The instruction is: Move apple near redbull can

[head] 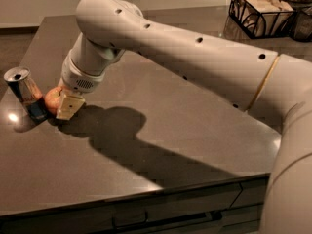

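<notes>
Opening gripper at apple (51,98), claw (59,103) beside redbull can (27,92)

No text can be read on the redbull can (27,92) beside the end effector (59,102).

The gripper (66,105) sits low near the table's (170,140) left edge, against the apple (50,99), with the can (27,94) just beyond. The arm (195,48) crosses the back. The front and middle lie open; a wire basket (258,11) stands far right.
</notes>
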`<state>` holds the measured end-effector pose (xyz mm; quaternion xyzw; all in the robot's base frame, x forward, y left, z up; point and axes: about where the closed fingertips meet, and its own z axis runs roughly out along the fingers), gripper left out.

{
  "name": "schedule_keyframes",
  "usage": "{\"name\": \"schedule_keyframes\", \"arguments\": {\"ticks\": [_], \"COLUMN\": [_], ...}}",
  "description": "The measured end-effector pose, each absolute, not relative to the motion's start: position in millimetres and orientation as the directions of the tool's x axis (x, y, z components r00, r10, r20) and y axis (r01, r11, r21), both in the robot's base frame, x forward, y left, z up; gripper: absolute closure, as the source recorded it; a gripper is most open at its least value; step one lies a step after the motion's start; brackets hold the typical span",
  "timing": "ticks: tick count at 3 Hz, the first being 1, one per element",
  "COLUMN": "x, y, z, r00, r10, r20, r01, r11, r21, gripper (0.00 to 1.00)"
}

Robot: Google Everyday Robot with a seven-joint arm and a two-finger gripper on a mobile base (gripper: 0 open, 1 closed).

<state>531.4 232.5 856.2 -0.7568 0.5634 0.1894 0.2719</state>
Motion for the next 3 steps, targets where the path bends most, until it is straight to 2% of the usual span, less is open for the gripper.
{"name": "schedule_keyframes", "arguments": {"ticks": [1,2,3], "x": [530.5,529.9,529.9], "y": [233.3,233.9,233.9], "z": [855.6,855.2,855.2], "r00": [0.295,0.296,0.296], "r10": [-0.75,-0.75,-0.75], "r20": [-0.592,-0.592,-0.592], "r01": [-0.955,-0.955,-0.955], "r11": [-0.22,-0.221,-0.221], "r21": [-0.197,-0.197,-0.197], "gripper": [0.05,0.0,0.0]}}
